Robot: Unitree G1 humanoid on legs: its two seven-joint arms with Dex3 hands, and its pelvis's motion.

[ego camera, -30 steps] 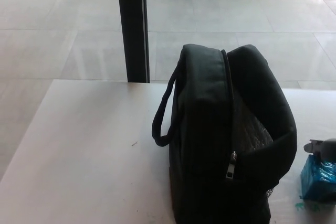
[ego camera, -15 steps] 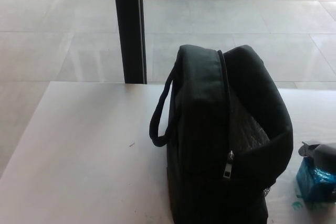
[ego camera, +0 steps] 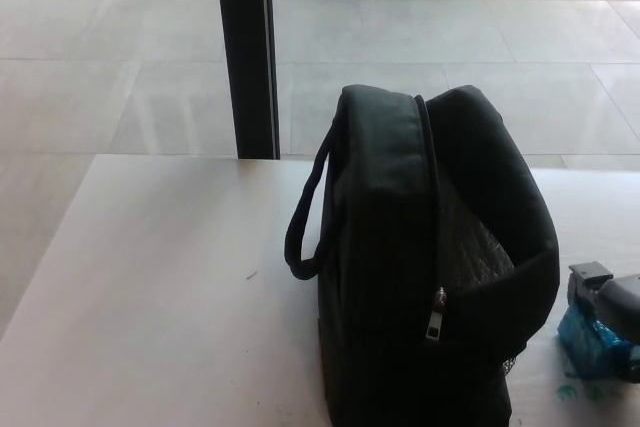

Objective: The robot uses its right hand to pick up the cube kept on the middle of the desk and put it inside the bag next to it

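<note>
Pale floor tiles and a dark pillar [ego camera: 246, 47] fill the upper frame behind a white table [ego camera: 160, 287]; at the lower right edge the right hand [ego camera: 608, 299] sits on top of the blue cube [ego camera: 590, 345], touching it, though whether its fingers have closed I cannot tell; just left stands the black bag [ego camera: 420, 267], unzipped with its mouth gaping toward the cube, likely to ease the drop; no left hand shows.
</note>
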